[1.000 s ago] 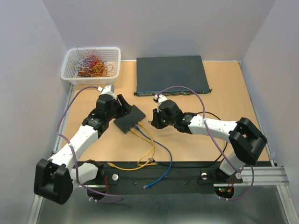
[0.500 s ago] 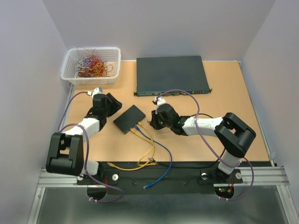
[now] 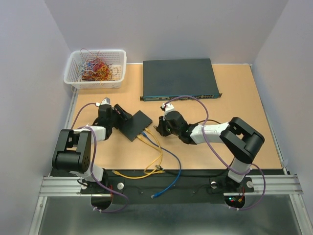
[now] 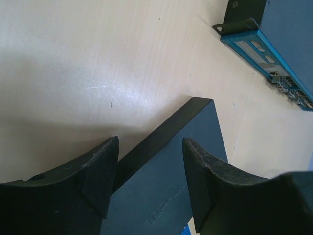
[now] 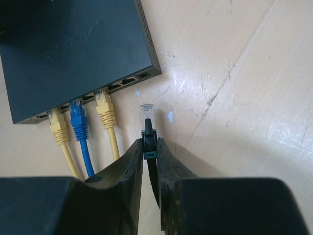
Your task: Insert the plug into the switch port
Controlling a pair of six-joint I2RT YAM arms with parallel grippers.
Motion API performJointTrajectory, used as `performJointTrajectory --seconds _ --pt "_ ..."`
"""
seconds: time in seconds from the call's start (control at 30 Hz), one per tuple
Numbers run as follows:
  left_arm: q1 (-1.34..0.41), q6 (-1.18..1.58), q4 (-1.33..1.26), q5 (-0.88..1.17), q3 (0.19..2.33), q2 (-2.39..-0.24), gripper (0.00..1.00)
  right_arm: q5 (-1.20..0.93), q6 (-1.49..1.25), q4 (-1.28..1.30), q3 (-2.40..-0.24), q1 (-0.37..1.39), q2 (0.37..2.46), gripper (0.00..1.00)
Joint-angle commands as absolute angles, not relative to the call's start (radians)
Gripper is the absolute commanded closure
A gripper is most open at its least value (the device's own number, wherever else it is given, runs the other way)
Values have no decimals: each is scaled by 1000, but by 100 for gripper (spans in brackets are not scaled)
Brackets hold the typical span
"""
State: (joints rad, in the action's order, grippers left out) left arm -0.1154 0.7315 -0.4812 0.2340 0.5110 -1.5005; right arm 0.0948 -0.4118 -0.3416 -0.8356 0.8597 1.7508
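The small black box [image 3: 136, 124] lies flat mid-table, seen close in the right wrist view [image 5: 73, 49]. Two yellow plugs [image 5: 105, 111] and a blue one [image 5: 78, 117] sit in its row of sockets. An empty switch port [image 5: 128, 81] shows to their right. My right gripper [image 5: 149, 144] is shut on the plug [image 5: 147, 113], clamped on its teal boot. The clear tip points at the port row, a short gap away. My left gripper [image 4: 149, 171] is open, its fingers [image 4: 100, 171] astride the box's edge at its left end [image 3: 122, 117].
The large grey-blue rack switch [image 3: 180, 77] lies at the back, its front edge also in the left wrist view [image 4: 274, 39]. A white basket [image 3: 95, 68] of coloured wires stands back left. Yellow [image 3: 146, 169] and blue [image 3: 173, 166] cables trail from the box to the near edge.
The left arm has folded back toward its base; its gripper backed off the box's left end, then returned. The right arm's elbow drew in, the plug still held near the ports.
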Motion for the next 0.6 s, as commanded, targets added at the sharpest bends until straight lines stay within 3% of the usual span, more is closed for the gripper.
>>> performJointTrajectory --seconds 0.0,0.57 --pt "-114 764 -571 317 463 -1490 35 126 -402 -468 -833 868 1779 99" --pt "-124 753 -667 348 442 -1539 36 150 -371 -549 -857 888 1833 100"
